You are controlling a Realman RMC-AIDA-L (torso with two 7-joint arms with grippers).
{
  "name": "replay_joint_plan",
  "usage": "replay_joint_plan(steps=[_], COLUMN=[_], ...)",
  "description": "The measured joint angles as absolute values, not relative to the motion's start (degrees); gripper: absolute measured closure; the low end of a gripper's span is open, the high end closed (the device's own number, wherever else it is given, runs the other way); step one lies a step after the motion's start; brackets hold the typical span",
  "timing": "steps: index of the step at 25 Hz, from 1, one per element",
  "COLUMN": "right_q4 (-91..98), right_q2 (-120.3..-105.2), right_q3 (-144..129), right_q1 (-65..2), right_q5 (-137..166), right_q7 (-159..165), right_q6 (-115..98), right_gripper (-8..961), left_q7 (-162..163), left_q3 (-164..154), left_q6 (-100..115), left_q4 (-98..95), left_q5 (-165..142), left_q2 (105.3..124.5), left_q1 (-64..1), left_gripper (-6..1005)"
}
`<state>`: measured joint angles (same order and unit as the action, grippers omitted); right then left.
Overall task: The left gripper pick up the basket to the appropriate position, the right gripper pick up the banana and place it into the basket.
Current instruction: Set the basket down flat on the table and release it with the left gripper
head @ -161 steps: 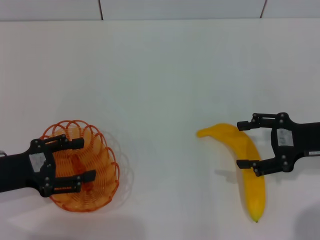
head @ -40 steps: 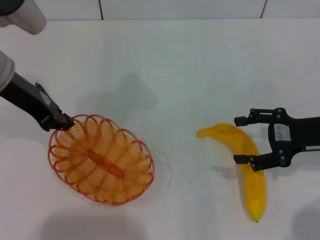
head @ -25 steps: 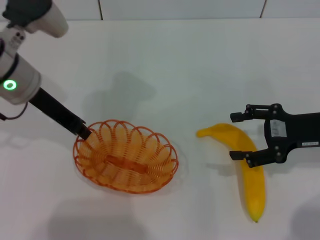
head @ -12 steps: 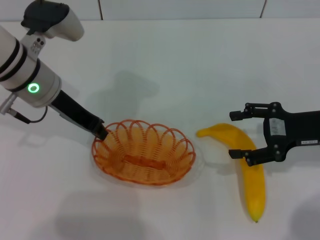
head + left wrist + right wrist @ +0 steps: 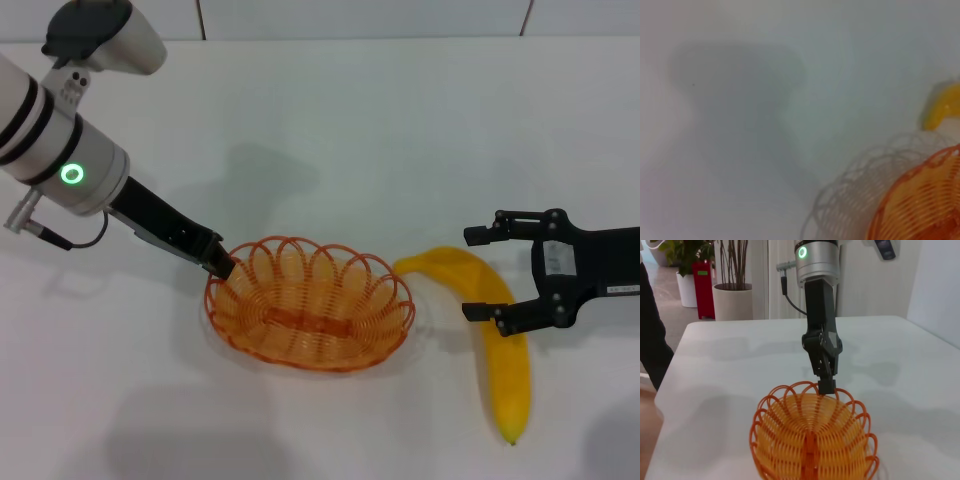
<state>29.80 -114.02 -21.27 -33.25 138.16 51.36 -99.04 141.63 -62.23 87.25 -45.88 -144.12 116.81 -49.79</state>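
My left gripper (image 5: 222, 266) jaws clench the orange wire basket (image 5: 310, 316) rim, positioning it beside the banana (image 5: 495, 340). My right gripper (image 5: 482, 273) jaws, spread, hover above the banana on the tabletop (image 5: 350, 130); next they must clamp it.

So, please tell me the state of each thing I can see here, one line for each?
basket: upright, empty, gripped at its rim by the left tool, close beside the banana's tip.
banana: unpeeled, lying flat on the table, not lifted.
left tool: shut on the basket rim.
right tool: open, fingers well above the banana, not closed on it.
table: white, carrying the banana.
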Motion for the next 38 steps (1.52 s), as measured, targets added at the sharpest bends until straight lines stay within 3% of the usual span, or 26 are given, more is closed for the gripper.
replay_joint_plan(steps=[13, 23, 34, 38], right_q4=[29.8, 29.8, 29.8, 29.8], right_q2=[-113.98, -113.99, -113.99, -113.99], right_q3=[-21.27, -21.27, -21.27, -21.27], right_q1=[-33.22, -33.22, -33.22, -33.15], right_q5=[138.16, 138.16, 138.16, 138.16], right_q7=[51.41, 51.41, 51.26, 51.27], right_q6=[-99.05, -99.05, -99.05, -99.05], right_gripper=[70, 70, 69, 69], left_q7=[142.52, 142.45, 141.16, 141.13], left_q3=[-62.63, -62.68, -64.22, -66.12], left_q6=[87.8, 88.52, 91.54, 92.05], left_q4=[-46.02, -45.96, -46.21, -46.34], left_q5=[-143.83, -143.75, -142.23, -140.82], left_q2=[116.81, 116.81, 116.9, 116.88], left_q1=[-49.27, -49.13, -49.13, -49.13], left_gripper=[953, 895, 478, 410])
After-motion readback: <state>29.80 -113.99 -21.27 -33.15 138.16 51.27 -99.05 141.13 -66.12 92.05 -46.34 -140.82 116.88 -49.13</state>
